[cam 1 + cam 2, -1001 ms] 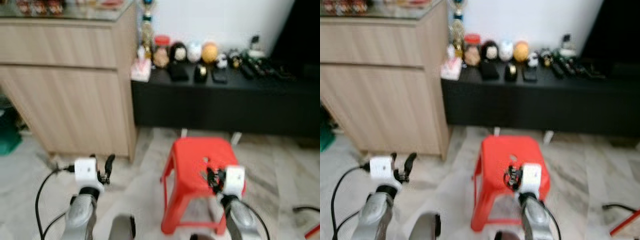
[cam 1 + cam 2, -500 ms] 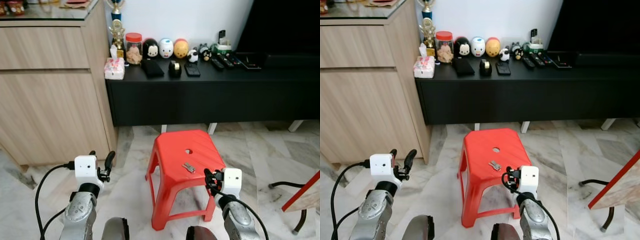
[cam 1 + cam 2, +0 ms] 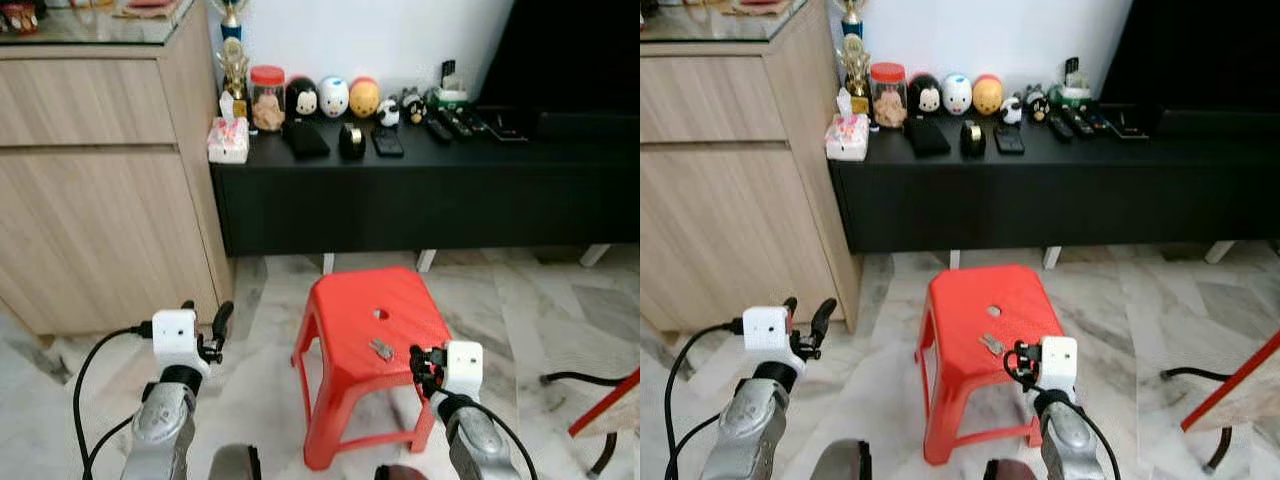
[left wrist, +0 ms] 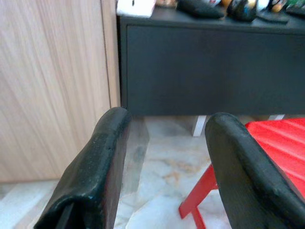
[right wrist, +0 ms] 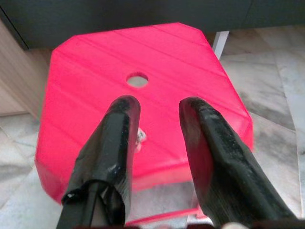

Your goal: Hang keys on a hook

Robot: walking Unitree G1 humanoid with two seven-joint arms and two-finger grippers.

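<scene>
A small bunch of silver keys (image 3: 381, 349) lies on the top of a red plastic stool (image 3: 352, 306), near its front edge. My right gripper (image 3: 421, 363) hovers just beside the stool's front right corner, open, with nothing between its fingers. In the right wrist view the keys (image 5: 140, 138) peek out from behind one black finger (image 5: 114, 138), below the stool's round hole. My left gripper (image 3: 205, 319) is held out over the marble floor to the left of the stool, open and empty, facing the cabinet corner (image 4: 107, 57).
A tall wooden cabinet (image 3: 100, 200) stands at the left. A low black console (image 3: 420, 190) runs along the wall behind the stool, carrying a jar, round figurines and remotes. A chair with black curved legs and a red edge stands at the right.
The head camera has swung and steadied: the blurred view is now sharp and the stool sits nearer the middle. Both arms have swung along with it, and the keys have not moved.
</scene>
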